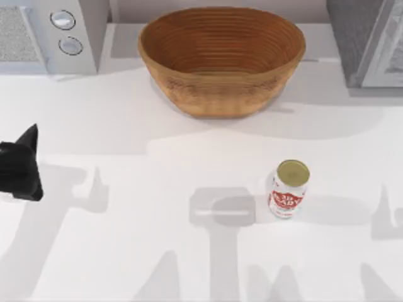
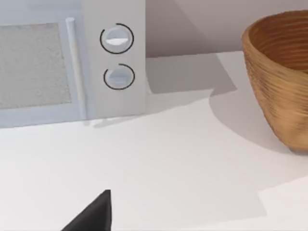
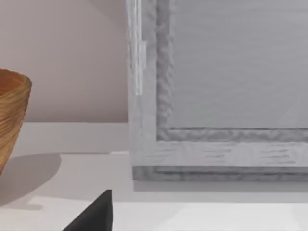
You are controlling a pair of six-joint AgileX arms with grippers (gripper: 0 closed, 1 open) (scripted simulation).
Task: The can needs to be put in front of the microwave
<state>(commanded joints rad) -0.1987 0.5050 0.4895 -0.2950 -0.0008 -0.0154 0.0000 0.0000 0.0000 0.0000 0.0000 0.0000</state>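
Trouble is most likely to come from the long carry, judging by where things lie. Taking the woven bowl [image 1: 221,60] as the landmark and going left to right: the microwave [image 1: 47,34] stands at the back, left of the bowl, and the bench [image 1: 126,126] in front of it is bare. The left hand [image 1: 22,167] hangs at the left edge, well to the left of the bowl and nearer the front; whether it is apart or together I cannot tell. The can [image 1: 289,189] stands upright on the bench, nearer the front than the bowl and a little to its right, well apart from the microwave, untouched. A darker grey box [image 1: 368,41] sits at the back, right of the bowl.

Risks, as I judge them: the can is slim and tall for its base, so a hand nudging it from the side could tip it and let it roll. Carried low toward the microwave, it could clip the bowl's rim. Set down off-vertical, it may topple.

Bench surface is smooth, white and flat, crossed by soft grey shadows. A plain pale wall [image 2: 202,24] closes the back.
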